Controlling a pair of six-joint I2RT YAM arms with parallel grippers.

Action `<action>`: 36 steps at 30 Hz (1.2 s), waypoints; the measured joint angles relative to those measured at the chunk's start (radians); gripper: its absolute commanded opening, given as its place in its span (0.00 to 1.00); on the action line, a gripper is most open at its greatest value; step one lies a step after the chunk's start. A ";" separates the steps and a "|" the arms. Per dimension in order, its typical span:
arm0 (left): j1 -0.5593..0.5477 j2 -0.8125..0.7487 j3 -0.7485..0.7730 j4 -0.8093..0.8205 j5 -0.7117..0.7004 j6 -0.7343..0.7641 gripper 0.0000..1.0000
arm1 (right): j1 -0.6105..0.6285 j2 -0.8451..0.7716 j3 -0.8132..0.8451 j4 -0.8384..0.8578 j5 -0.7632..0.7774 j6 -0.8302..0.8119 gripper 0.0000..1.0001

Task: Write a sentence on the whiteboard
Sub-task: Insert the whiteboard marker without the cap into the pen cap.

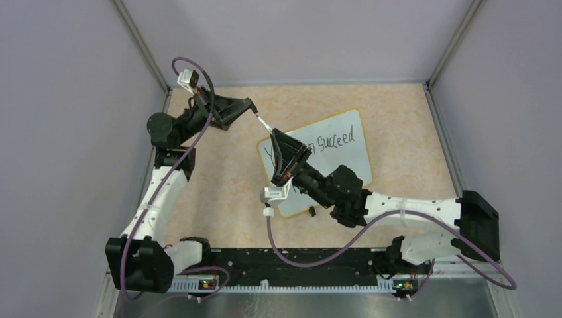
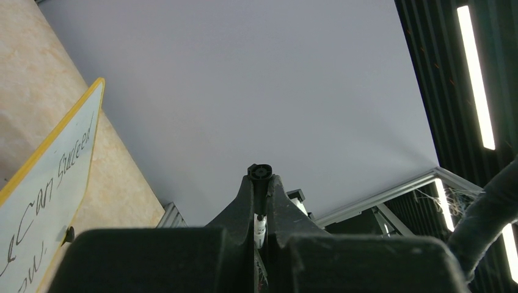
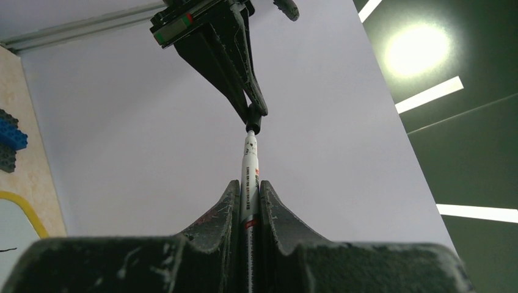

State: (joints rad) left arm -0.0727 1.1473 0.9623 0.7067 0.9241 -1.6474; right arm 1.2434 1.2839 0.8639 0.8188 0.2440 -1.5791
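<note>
The whiteboard (image 1: 348, 162), white with a yellow rim, lies flat on the table right of centre. The sentence (image 1: 335, 139) is black handwriting; "Succeed" is readable and its left part is hidden under my right arm. My right gripper (image 1: 273, 134) hovers over the board's left edge, shut on the white marker (image 3: 249, 168). The marker (image 1: 263, 123) points up-left into my left gripper (image 1: 252, 108), which is shut on its black cap (image 2: 260, 173). The cap (image 3: 252, 125) meets the marker's end. The left wrist view shows the whiteboard (image 2: 36, 201) at left.
A dark plate with blue blocks (image 3: 9, 143) sits by the left edge of the right wrist view. A small black clip foot (image 1: 310, 211) lies at the board's near edge. Grey enclosure walls surround the tan tabletop (image 1: 225, 172). The arm bases and rail (image 1: 291, 265) line the near edge.
</note>
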 measured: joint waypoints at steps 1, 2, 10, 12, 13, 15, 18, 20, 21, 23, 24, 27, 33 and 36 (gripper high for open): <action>0.000 -0.002 -0.002 -0.001 0.000 0.000 0.00 | 0.000 0.000 0.000 0.000 0.001 0.000 0.00; 0.000 -0.003 -0.003 -0.001 0.001 0.000 0.00 | 0.000 0.000 0.000 0.000 0.002 0.000 0.00; -0.001 -0.011 -0.004 -0.003 0.002 0.001 0.00 | 0.000 0.000 0.000 -0.005 0.007 0.000 0.00; -0.004 -0.013 -0.007 -0.003 0.002 0.002 0.00 | 0.000 0.000 0.000 -0.005 0.008 0.000 0.00; -0.005 -0.013 -0.010 -0.003 0.001 0.003 0.00 | 0.000 0.000 0.000 -0.005 0.009 0.000 0.00; -0.006 -0.013 -0.016 -0.003 0.002 0.005 0.00 | 0.000 0.000 0.000 -0.010 0.011 0.000 0.00; -0.011 -0.013 -0.027 -0.005 0.002 0.008 0.00 | 0.000 0.000 0.000 -0.014 0.014 0.000 0.00; -0.014 -0.015 -0.032 -0.006 0.002 0.011 0.00 | 0.000 0.000 0.000 -0.016 0.016 0.000 0.00; -0.014 -0.017 -0.034 -0.006 0.003 0.013 0.00 | 0.000 0.000 0.000 -0.017 0.017 0.000 0.00; -0.014 -0.020 -0.036 -0.008 0.003 0.016 0.00 | 0.000 0.000 0.000 -0.019 0.017 0.000 0.00; -0.015 -0.021 -0.036 -0.008 0.003 0.017 0.00 | 0.000 0.000 0.000 -0.019 0.018 0.000 0.00; -0.019 -0.026 -0.036 -0.008 0.003 0.020 0.00 | 0.000 0.000 0.000 -0.019 0.018 -0.002 0.00; -0.036 -0.026 -0.036 -0.018 0.002 0.027 0.00 | 0.000 0.023 0.024 -0.019 0.028 -0.020 0.00; -0.037 -0.026 -0.036 -0.023 -0.013 0.027 0.00 | 0.000 0.054 0.054 -0.014 0.046 -0.037 0.00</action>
State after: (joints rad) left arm -0.1101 1.1213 0.9260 0.6838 0.9115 -1.6199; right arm 1.2438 1.3380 0.9176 0.8051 0.2901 -1.6157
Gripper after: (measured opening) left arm 0.027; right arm 0.105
